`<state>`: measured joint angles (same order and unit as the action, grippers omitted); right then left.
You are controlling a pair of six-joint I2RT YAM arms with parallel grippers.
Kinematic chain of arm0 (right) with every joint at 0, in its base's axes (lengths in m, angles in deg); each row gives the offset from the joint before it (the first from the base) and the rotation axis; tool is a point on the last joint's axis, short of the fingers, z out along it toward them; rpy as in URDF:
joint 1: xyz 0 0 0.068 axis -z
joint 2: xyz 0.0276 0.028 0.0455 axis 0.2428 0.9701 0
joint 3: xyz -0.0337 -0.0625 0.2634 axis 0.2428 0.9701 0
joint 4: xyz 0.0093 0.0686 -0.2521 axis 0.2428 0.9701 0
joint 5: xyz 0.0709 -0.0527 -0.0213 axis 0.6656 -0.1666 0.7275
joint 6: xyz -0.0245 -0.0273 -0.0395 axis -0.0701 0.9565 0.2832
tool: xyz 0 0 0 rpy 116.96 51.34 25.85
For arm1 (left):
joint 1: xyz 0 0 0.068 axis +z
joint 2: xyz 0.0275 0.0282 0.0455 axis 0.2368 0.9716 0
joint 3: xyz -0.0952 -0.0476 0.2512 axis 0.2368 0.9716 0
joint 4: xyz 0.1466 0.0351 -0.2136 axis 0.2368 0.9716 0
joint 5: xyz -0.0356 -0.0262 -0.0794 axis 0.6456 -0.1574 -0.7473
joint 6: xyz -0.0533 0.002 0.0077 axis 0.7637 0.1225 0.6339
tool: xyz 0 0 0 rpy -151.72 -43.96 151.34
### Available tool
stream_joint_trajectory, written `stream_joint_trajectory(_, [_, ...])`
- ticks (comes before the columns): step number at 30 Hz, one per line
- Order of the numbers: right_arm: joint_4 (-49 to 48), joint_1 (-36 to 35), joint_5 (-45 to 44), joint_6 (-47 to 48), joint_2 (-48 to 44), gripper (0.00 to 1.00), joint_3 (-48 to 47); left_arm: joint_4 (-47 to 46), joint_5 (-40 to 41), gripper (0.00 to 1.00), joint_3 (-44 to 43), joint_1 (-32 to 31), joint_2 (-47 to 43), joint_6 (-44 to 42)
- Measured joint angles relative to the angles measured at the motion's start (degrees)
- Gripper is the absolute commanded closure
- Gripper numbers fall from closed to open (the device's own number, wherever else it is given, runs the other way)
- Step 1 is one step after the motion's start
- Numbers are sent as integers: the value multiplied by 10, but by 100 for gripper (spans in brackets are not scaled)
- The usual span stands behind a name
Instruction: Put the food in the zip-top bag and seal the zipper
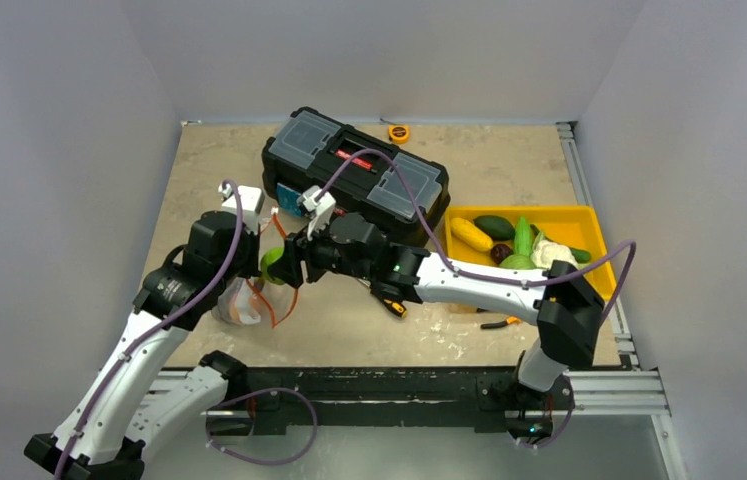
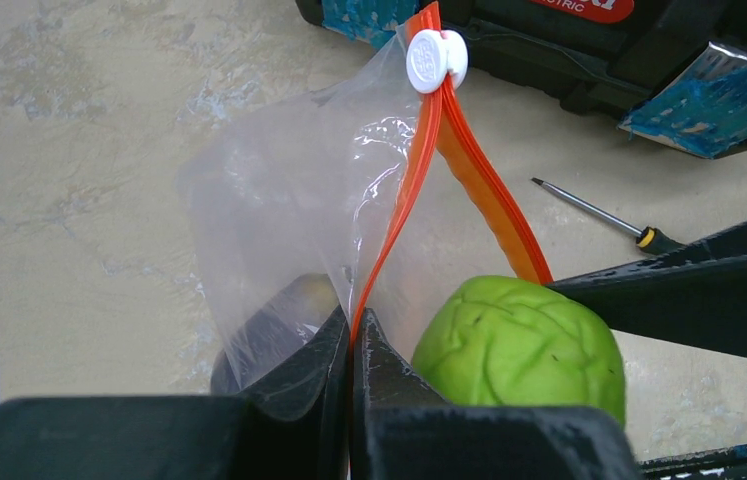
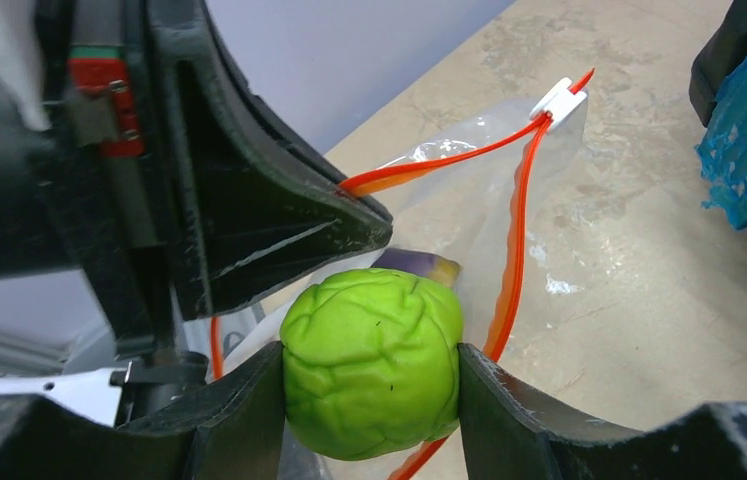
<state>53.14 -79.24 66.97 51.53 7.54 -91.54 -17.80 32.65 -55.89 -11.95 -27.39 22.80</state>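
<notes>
While the left tool (image 1: 257, 250) pinches one lip of the zip-top bag (image 1: 237, 303) in the top view, the right tool (image 1: 284, 265) reaches across to meet it, clenched on the green cabbage (image 1: 272, 262). The bag's body sags below both tools onto the surface (image 1: 369, 335), and more food waits in the yellow tray (image 1: 589, 225), partly beneath the right tool's arm. In the left wrist view, this tool's fingers are clamped shut on the orange zipper (image 2: 419, 180), whose strip runs straight away from the fingertips to the white slider (image 2: 436, 60). The second lip peels off to the right and passes behind the cabbage, which sits just right of the fingertips. A dark piece, probably the eggplant (image 2: 279, 330), shows through the plastic just left of them, and a screwdriver (image 2: 599, 215) lies farther off. In the right wrist view the cabbage fills the gap between this tool's fingers. The left tool's tip holds the upper lip just above it, the other lip curves round its right side and under it, and the eggplant's purple end lies just beyond it inside the bag. The cabbage therefore seems to sit in the mouth between the two lips, with the mouth's long axis pointing ahead toward the slider. I judge that pushing deeper along that axis and then letting go is the right arm's job, but whether the cabbage is fully past the lips cannot be told.
</notes>
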Motion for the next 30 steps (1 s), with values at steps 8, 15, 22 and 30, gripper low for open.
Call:
stream_joint_trajectory(8, [-16, 0, -27, -6, 51, 86, -28, 0, 0, 100, 0, 0, -7, 0])
stream_joint_trajectory(15, [-18, 0, -68, -14, 64, 72, -37, 0, 0, 100, 0, 0, -12, 0])
stream_joint_trajectory(22, [-19, 0, -96, -19, 71, 57, -52, 0, 2, 100, 0, 0, -12, 0])
stream_joint_trajectory(30, [-17, 0, -94, -28, 97, 26, -66, 0, 4, 100, 0, 0, -18, 0])
